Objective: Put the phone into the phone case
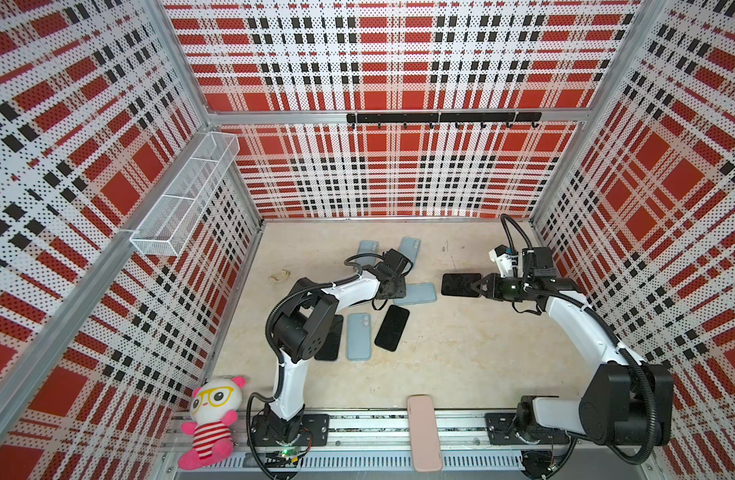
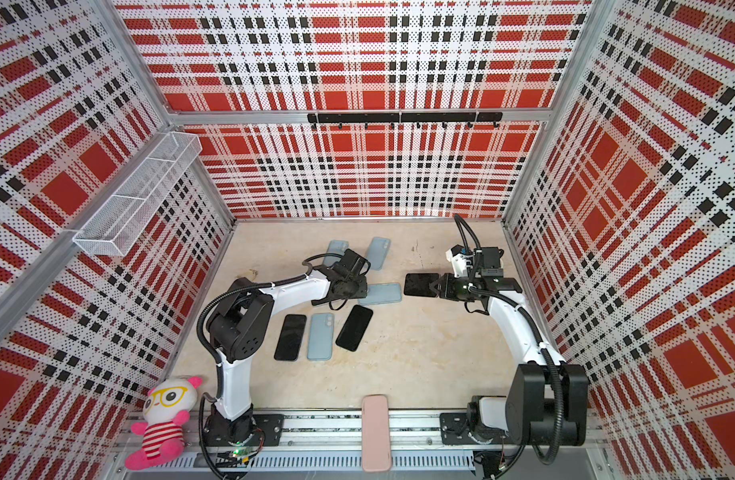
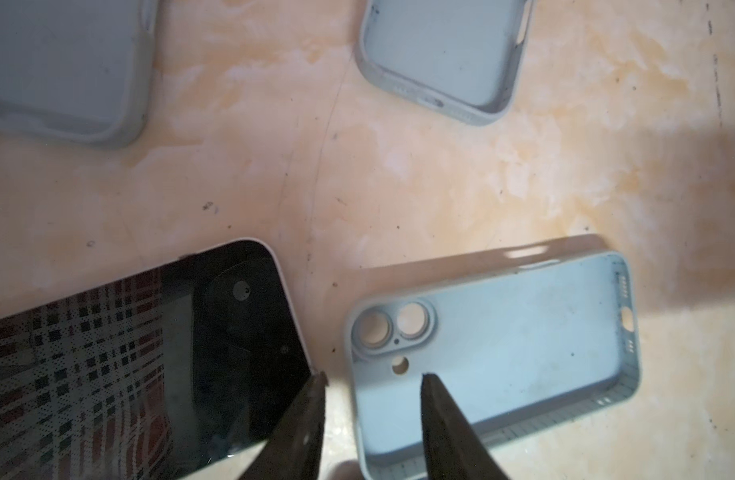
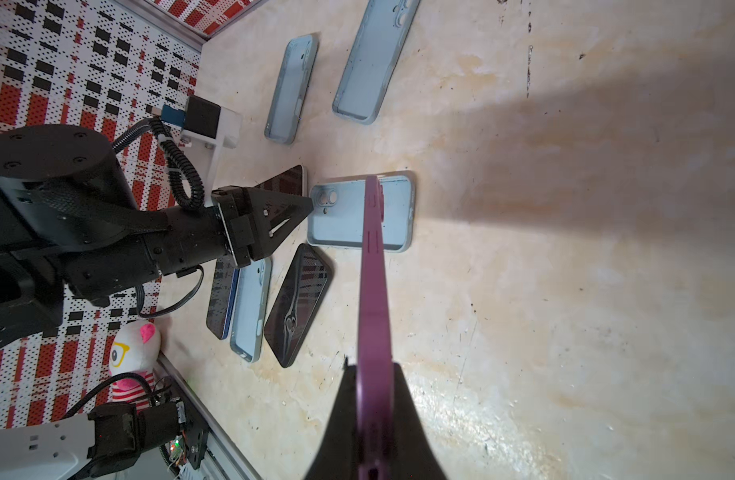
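We find the right gripper (image 4: 372,365) clamped on the phone (image 4: 372,270), aloft near the open case (image 3: 503,340), whose camera-end wall the left gripper (image 3: 370,376) straddles with jaws apart (no pinch yet); next, we judge, steady the case and square the phone in.

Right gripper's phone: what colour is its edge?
Purple, on the phone; right wrist view shows it best.
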### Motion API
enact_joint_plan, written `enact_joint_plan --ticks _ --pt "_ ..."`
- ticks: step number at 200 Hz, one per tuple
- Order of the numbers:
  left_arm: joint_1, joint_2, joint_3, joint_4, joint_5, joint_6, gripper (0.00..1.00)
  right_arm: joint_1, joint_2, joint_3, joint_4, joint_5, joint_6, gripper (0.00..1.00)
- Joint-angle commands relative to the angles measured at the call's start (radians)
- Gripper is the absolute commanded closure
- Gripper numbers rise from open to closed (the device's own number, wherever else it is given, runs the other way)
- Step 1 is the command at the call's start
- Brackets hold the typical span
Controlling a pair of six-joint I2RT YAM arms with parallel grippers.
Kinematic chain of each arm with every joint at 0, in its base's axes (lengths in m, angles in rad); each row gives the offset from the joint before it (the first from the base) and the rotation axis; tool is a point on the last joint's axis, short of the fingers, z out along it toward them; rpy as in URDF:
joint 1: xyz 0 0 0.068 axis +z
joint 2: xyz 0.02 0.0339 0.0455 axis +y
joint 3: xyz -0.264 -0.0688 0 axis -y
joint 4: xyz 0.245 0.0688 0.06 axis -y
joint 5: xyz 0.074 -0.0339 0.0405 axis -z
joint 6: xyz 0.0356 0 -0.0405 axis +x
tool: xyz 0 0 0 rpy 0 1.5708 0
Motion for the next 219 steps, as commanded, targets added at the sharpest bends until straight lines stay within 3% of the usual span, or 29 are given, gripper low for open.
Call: enact_joint_plan --ticks 1,39,91,152,188,219 --pt "0.0 0.035 0.027 -0.032 0.005 0.02 0.62 -0.009 -0.033 0.009 0.028 -0.035 -0.01 0.99" --pt "-0.007 0.035 0.015 -0.042 0.005 0.029 0.66 -0.008 -0.019 0.02 0.044 -0.093 0.008 0.97" --pt "-0.019 0.032 0.0 -0.045 0.028 0.055 0.84 -0.009 0.04 0.027 0.023 -0.169 0.043 0.95" --pt "-0.044 0.06 0.046 -0.032 0.08 0.093 0.86 -0.009 0.158 0.053 -0.042 -0.224 0.028 0.94" --pt "-0.04 0.078 0.064 -0.028 0.088 0.212 0.84 -0.009 0.24 0.081 -0.027 -0.24 0.028 0.94" --pt "-0.023 0.086 0.069 -0.004 0.144 0.199 0.84 -0.005 0.29 0.09 -0.025 -0.248 0.042 0.95"
